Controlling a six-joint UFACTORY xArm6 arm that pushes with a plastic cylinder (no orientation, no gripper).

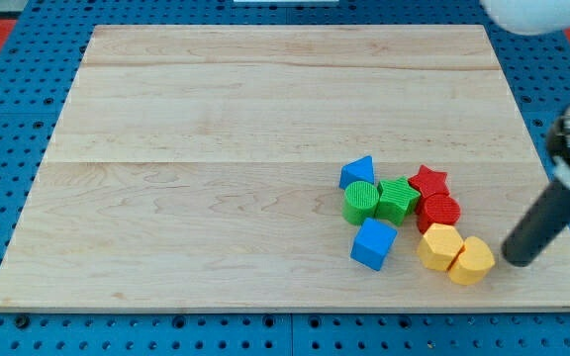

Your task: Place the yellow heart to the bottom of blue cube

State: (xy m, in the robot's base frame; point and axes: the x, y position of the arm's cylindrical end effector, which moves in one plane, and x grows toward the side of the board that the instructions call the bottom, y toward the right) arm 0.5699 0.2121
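No jaws on this rig, just my tip right of the yellow heart, which sits right of the blue cube; approach step, next push heart leftward, nearer, under cube.

And there's the arm, coming in from the view's right edge, its pale, rounded upper housing just peeking into the top right corner. Below it sits a dark, blurred joint at the right edge, too smeared to read in detail. From there the straight dark rod slants down and toward the view's left, clearly tilted rather than upright. My tip sits low on the right side of the view, near the bottom, the rod's blunt round end showing plainly. Whether the tip actually touches the surface can't be told from here.
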